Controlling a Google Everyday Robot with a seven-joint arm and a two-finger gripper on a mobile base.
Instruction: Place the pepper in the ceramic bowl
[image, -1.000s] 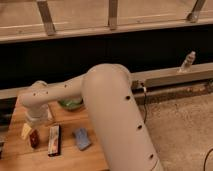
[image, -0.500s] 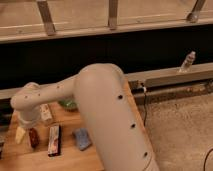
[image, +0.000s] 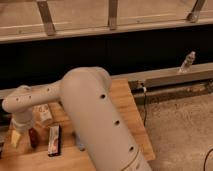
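- Closest to the camera, the robot's thick white arm (image: 100, 125) rises from the bottom edge, bends and runs left. It covers much of the desk (image: 125, 107) to the right of the end effector.
- The end effector (image: 22, 131) hangs from the arm's far left end, low over the left part of the desk. Its fingers stand apart, and it appears to hold nothing, though the fingertips are hard to pick out against the wood.
- The pepper (image: 33, 136) lies on the desk just to the right of the end effector, close beside it and not between the fingers. Its long axis runs roughly from near to far.
- My reading is that the coming move is a short shift right and down, with the fingers closing across the pepper's narrow width. The task looks barely begun.
- Further right of the end effector, past the pepper, a red-and-white packet (image: 54, 140) lies flat. It is parallel to the pepper and apart from it.
- Beyond the end effector and slightly right, a whitish container (image: 44, 114) stands upright.
- The ceramic bowl is not in view. The arm hides the desk to the right of and beyond the end effector, so the direction of the carry cannot be read here.
- Farthest off, well to the right of and beyond the end effector, a small clear bottle (image: 187, 62) stands on a ledge (image: 165, 77) against a dark wall.
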